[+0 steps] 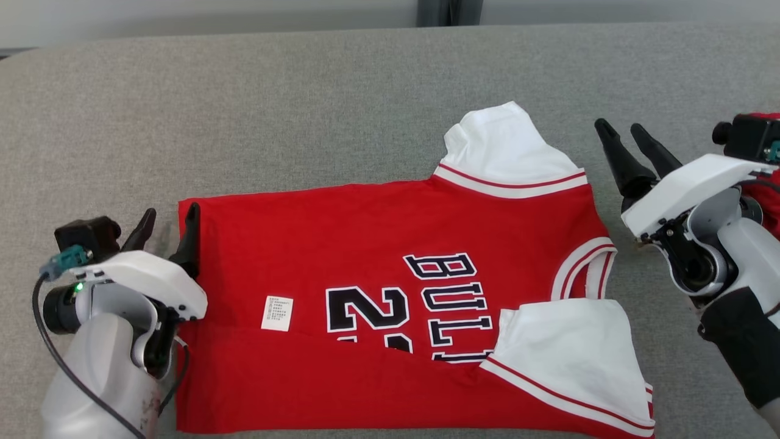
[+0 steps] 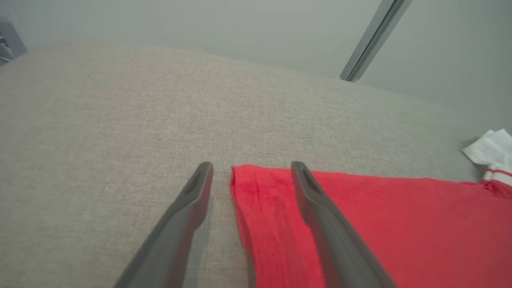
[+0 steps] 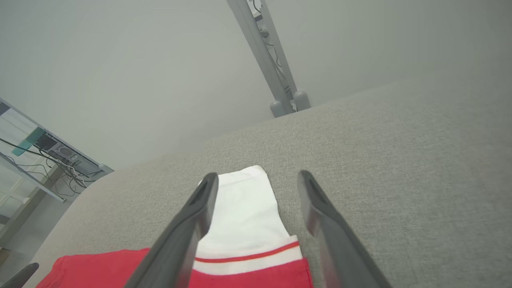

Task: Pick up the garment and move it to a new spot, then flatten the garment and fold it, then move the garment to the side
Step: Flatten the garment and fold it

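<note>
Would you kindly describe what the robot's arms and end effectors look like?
The left end effector and right end effector each have two long dark tapered fingers on a white shell. The pale grey left forearm carries a black cable, a teal connector and a small green light. A black sleeve covers the right forearm.

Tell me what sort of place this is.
Likely a robot lab or test room rather than a home. The red jersey lies on a broad grey fabric-covered surface, a metal post stands against a bare wall, and a computer with loose cables sits off to one side.
</note>
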Controlling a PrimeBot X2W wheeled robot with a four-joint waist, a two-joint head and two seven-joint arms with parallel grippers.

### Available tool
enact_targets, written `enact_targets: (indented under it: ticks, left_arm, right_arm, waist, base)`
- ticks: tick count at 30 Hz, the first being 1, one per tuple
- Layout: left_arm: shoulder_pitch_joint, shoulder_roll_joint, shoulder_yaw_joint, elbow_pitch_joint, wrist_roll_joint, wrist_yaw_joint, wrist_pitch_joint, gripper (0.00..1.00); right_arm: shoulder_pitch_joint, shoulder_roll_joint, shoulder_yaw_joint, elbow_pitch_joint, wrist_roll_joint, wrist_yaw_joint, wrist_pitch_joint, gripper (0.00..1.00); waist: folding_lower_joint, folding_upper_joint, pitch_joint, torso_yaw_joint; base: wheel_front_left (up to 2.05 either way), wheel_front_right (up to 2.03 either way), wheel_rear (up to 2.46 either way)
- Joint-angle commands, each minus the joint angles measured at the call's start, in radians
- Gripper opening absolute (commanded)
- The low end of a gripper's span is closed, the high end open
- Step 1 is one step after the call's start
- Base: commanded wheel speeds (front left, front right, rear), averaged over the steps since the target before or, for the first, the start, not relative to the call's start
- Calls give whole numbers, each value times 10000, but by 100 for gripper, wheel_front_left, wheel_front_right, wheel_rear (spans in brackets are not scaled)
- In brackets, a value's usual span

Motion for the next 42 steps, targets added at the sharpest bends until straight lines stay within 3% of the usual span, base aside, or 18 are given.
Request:
enact_targets:
  ticks: [1,5,11,12,13,14,15,26,38,39,40,42]
  left_arm:
    - [-468,115,-69,346,-112,-40,327,100]
    - [-1493,279,-297,1229,-293,-37,1058,100]
    - [-2183,282,-904,1582,-620,-44,1241,100]
    - [-2220,291,-1021,1599,-706,-45,1224,94]
    - [-2236,295,-1142,1615,-791,-45,1200,53]
    - [-2250,296,-1261,1640,-853,-46,1195,31]
    - [-2264,306,-1375,1665,-914,-46,1169,0]
    - [-2409,407,-2233,1671,-1404,-47,528,0]
    - [-2885,265,-3282,1512,-1874,-46,271,0]
    - [-2924,251,-3367,1508,-1899,-46,274,0]
    - [-2964,240,-3440,1512,-1959,-46,257,0]
    - [-2988,207,-3594,1515,-2057,-43,271,0]
  right_arm:
    - [-357,53,67,172,43,26,124,100]
    - [-1221,212,382,704,24,26,440,100]
    - [-2060,275,734,1257,72,25,572,100]
    - [-2147,289,782,1339,99,26,566,100]
    - [-2224,290,830,1401,135,26,546,100]
    - [-2291,287,889,1461,175,26,546,100]
    - [-2352,276,958,1518,179,25,545,100]
    - [-2787,98,1506,2205,489,25,737,100]
    - [-3950,-375,1929,3374,852,25,1524,100]
    - [-4050,-406,1999,3428,849,25,1652,82]
    - [-4151,-440,2077,3492,833,25,1762,73]
    - [-4327,-532,2333,3557,688,25,1926,80]
  waist:
    - [0,0,396,115]
    - [0,0,865,175]
    - [0,0,1254,338]
    - [0,0,1280,371]
    - [0,0,1298,397]
    - [0,0,1313,421]
    - [0,0,1328,445]
    - [0,0,1469,728]
    - [0,0,2012,1471]
    - [0,0,2054,1532]
    - [0,0,2096,1585]
    - [0,0,2175,1675]
  base:
    - [0,0,0]
    - [0,0,0]
    - [0,0,0]
    - [0,0,0]
    - [0,0,0]
    - [0,0,0]
    - [0,0,0]
    - [0,0,0]
    - [0,0,0]
    - [0,0,0]
    - [0,0,0]
    - [0,0,0]
